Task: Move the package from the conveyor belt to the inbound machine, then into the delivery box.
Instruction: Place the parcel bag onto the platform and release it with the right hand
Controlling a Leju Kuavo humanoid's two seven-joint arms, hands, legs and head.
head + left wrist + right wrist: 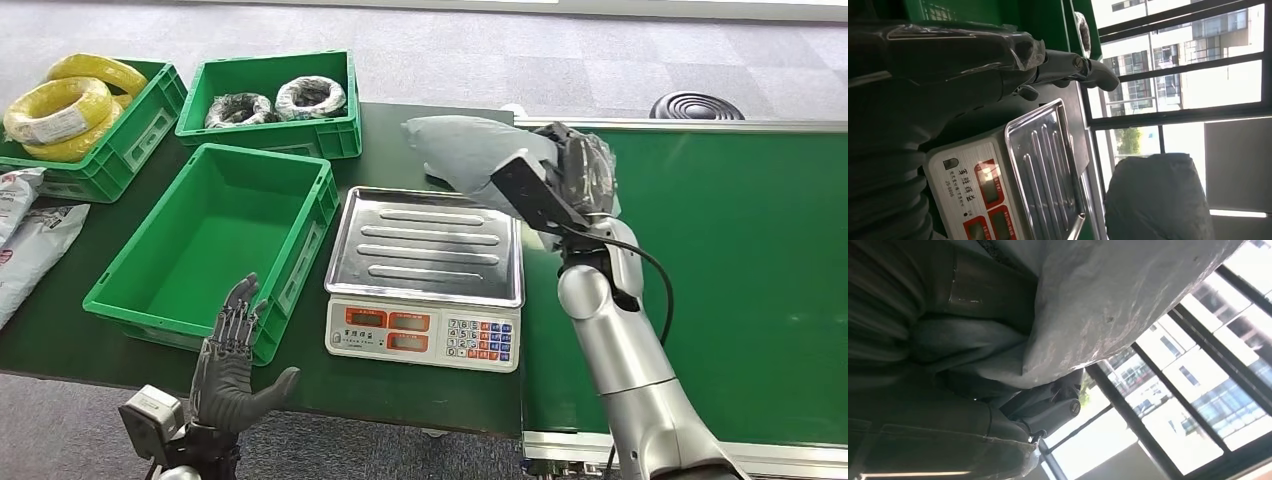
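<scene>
The right hand (pixel 572 168) grasped a soft, crinkled grey poly mailer (pixel 470 152) above the scale's ribbed steel pan (pixel 425 245); the left hand (pixel 232 360) hung empty, fingers spread.

1. A grey package (pixel 462 150) is seen.
2. A green conveyor belt (pixel 740 280) is shown.
3. A silver ribbed scale tray (pixel 427 243) is seen.
4. Green crates (pixel 200 250) are seen.
5. Yellow cable coils (pixel 60 110) are visible.

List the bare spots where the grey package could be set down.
Free: the scale's steel pan, between the empty green bin and the conveyor belt; that bin's floor; the belt itself. Crowded: the far bins, holding yellow coils and wrapped coils. The right hand holds the package.
</scene>
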